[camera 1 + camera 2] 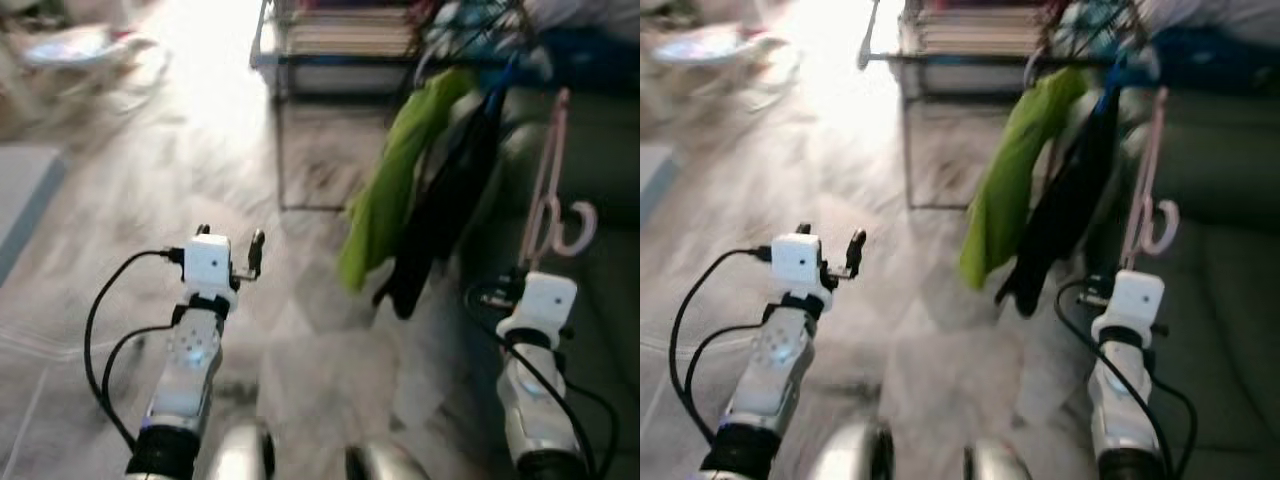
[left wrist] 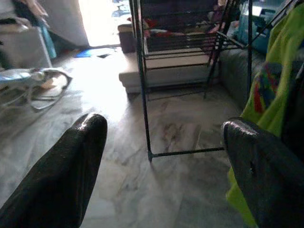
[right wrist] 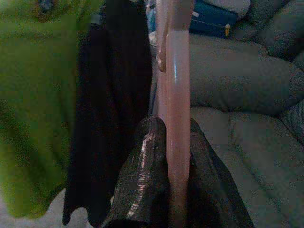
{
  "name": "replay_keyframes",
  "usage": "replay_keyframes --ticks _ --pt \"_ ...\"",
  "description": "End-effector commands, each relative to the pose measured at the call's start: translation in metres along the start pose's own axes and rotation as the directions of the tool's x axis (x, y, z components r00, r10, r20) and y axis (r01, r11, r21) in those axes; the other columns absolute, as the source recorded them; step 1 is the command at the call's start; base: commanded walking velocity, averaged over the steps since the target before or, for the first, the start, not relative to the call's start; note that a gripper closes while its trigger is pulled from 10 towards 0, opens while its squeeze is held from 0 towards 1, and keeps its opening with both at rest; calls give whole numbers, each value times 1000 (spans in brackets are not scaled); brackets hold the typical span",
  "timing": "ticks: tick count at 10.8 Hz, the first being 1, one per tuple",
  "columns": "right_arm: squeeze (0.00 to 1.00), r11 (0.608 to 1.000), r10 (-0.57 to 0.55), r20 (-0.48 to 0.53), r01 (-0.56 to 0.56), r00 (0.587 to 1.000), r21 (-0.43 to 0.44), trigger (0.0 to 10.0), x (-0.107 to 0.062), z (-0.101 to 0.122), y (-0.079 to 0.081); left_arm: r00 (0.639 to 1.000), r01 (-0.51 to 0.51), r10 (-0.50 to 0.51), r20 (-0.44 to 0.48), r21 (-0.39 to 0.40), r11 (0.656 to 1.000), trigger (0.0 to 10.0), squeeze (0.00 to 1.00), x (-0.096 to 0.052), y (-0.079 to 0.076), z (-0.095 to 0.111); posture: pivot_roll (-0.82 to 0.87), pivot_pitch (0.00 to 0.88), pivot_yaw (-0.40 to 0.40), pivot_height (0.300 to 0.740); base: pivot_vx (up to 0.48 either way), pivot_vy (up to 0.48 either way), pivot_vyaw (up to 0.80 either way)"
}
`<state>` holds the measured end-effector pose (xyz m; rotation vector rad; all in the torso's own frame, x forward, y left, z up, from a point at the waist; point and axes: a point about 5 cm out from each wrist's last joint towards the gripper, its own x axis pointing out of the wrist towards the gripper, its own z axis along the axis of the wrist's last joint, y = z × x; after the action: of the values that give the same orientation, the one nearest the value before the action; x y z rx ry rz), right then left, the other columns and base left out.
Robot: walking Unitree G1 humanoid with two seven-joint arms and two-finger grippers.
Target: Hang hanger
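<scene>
Two grippers up: right gripper [image 3: 172, 156] clamps the pink hanger [image 1: 548, 195] upright, far right beside the rack [image 2: 142, 85], hook free for hanging. Left gripper [image 2: 161, 156] gapes wide, empty, near left.

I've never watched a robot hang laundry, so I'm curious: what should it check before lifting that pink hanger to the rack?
1. Grip on the hanger: ok. The right gripper is closed on the pink hanger.
2. Hook free: ok. It curls in open air by the sofa.
3. Free spot on the drying rack rail: cannot tell, the head views are blurred.
4. Hanging clothes in the way: not ok. The green garment and the black garment hang close beside the hanger.
5. Left gripper out of the way: ok, open and off to the left side.
</scene>
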<state>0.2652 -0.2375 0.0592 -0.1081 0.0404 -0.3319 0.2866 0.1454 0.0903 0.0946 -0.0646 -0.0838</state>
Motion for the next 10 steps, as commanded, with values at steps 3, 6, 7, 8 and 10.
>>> replay_keyframes --ticks 3,6,7,8,10 --pt "0 999 39 7 -39 999 -12 10000 3 3 9 996 -73 75 -49 49 996 10000 0 -14 21 -9 -13 196 -12 740 0 430 0" --pt "0 998 -55 -220 46 974 -45 10000 -20 -36 -9 976 -206 213 -38 130 970 10000 0 -34 35 -17 -20 213 -17 740 0 288 0" --pt "0 997 -69 -243 61 967 -42 10000 -25 -40 -13 964 -256 263 -34 147 956 10000 0 -41 40 -19 -26 216 -18 740 0 0 0" --pt "0 998 -60 -254 54 965 -32 10000 -29 -40 -14 966 -244 254 -54 149 958 10000 0 -49 39 -22 -27 219 -20 740 0 0 0" --pt "0 998 52 -222 -41 974 55 10000 -28 -29 6 956 -259 275 -96 153 954 10000 0 -56 37 -31 -21 212 -27 740 0 0 0"
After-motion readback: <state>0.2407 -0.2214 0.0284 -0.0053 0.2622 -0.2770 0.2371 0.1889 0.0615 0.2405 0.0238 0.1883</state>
